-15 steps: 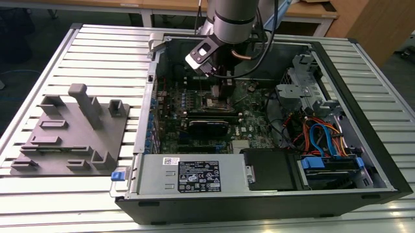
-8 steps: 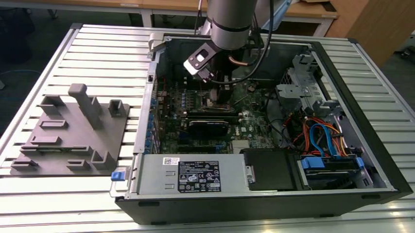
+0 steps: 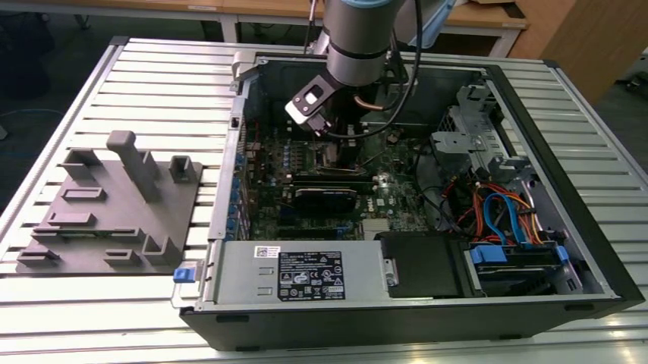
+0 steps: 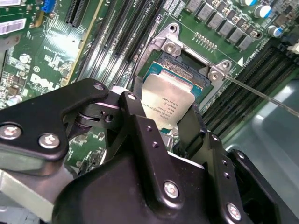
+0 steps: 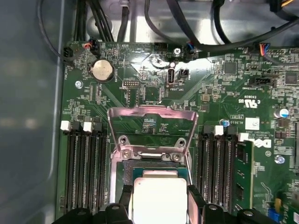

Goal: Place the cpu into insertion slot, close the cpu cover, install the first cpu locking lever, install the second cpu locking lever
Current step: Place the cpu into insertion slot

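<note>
Grey fixture plate (image 3: 111,220) lies on the exterior view's left, well apart from the gripper (image 3: 339,155), which reaches into the open computer case (image 3: 405,318). In the second wrist view the black fingers (image 4: 133,109) are clamped on two edges of the cpu (image 4: 170,95), just over the insertion slot (image 4: 184,65). Beyond the fingertips the cpu cover (image 5: 152,112) stands open. A thin locking lever (image 4: 261,95) sticks out near one finger.

Setup sits on a ribbed silver metal table (image 3: 91,318), pretty evenly lit. Light wooden desks (image 3: 263,7) run along the back, a wooden cabinet (image 3: 587,38) stands at the exterior view's right, and there's dark floor (image 3: 45,83) around it.
</note>
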Robot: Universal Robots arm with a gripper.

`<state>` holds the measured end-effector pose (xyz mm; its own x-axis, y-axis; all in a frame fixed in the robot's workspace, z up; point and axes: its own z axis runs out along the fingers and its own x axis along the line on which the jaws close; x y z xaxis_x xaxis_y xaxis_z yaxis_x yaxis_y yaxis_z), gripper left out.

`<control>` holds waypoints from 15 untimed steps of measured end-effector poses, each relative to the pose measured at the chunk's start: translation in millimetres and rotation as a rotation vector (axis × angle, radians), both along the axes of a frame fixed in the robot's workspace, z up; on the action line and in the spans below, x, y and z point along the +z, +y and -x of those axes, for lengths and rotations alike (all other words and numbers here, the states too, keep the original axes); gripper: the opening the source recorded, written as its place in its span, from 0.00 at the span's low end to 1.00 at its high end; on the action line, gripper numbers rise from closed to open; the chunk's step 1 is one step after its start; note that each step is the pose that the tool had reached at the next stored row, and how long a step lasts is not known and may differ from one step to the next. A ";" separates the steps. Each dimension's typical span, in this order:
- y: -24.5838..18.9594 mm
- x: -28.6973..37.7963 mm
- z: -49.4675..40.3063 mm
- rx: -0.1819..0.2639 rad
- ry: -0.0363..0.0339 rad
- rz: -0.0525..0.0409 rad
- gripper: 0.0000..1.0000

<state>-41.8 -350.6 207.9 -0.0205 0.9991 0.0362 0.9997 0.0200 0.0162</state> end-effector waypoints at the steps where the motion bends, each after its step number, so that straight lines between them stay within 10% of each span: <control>1: 0.1 -1.8 0.0 0.000 0.0001 0.0002 0.54; 15: 7.7 -4.6 0.4 -0.003 -0.0001 0.0000 0.54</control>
